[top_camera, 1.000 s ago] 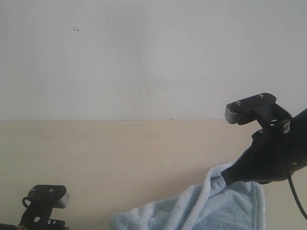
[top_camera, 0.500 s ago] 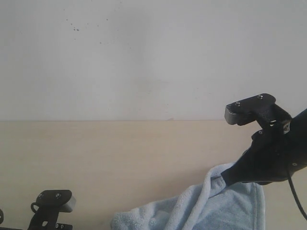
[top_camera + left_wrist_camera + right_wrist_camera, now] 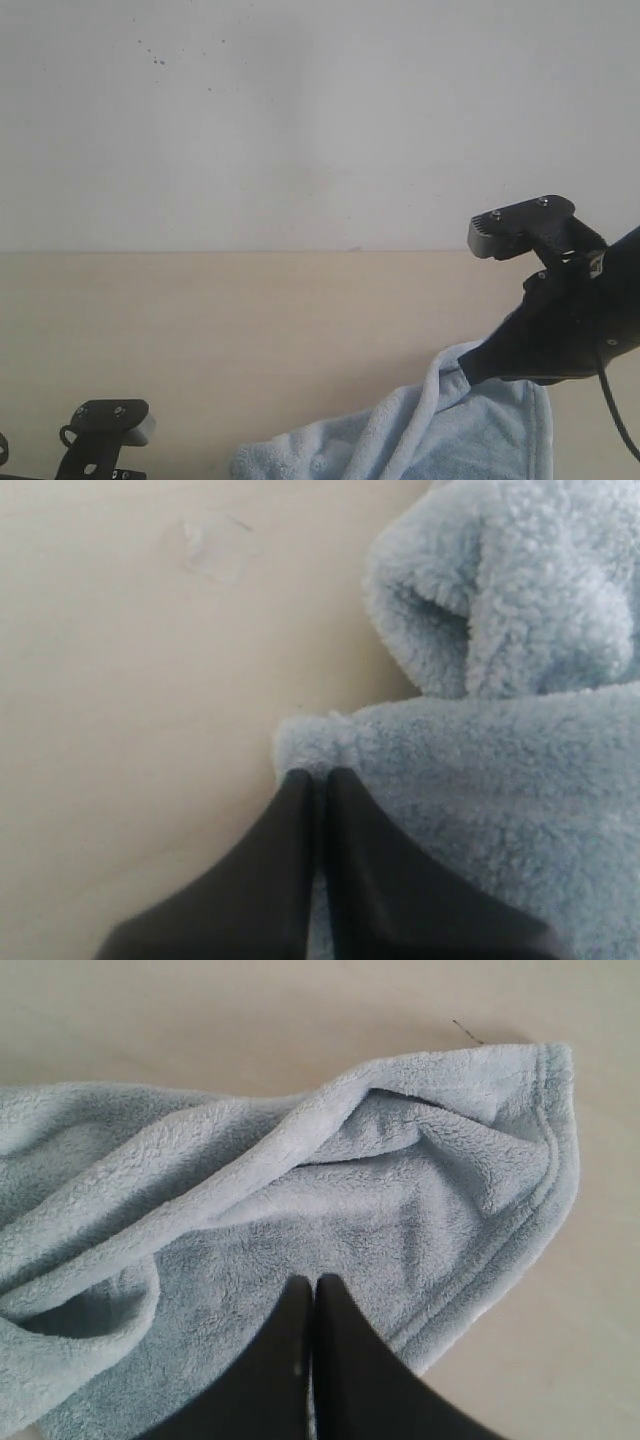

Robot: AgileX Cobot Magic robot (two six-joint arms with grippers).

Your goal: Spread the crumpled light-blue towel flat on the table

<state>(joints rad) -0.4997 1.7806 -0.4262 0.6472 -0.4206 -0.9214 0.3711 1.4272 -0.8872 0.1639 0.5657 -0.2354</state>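
As left gripper (image 3: 320, 777) pinches towel (image 3: 500, 780) corner, right gripper (image 3: 312, 1282) fingers pressed together, we log: grasp step; next, draw corner outward across tabletop (image 3: 120, 680).

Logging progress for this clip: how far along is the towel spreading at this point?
Done: nothing flat yet; the towel lies folded and ridged on the table. In hand: the left gripper is shut on a towel edge; the right gripper is shut and empty above the cloth. Left: pulling the ends apart and smoothing it out.
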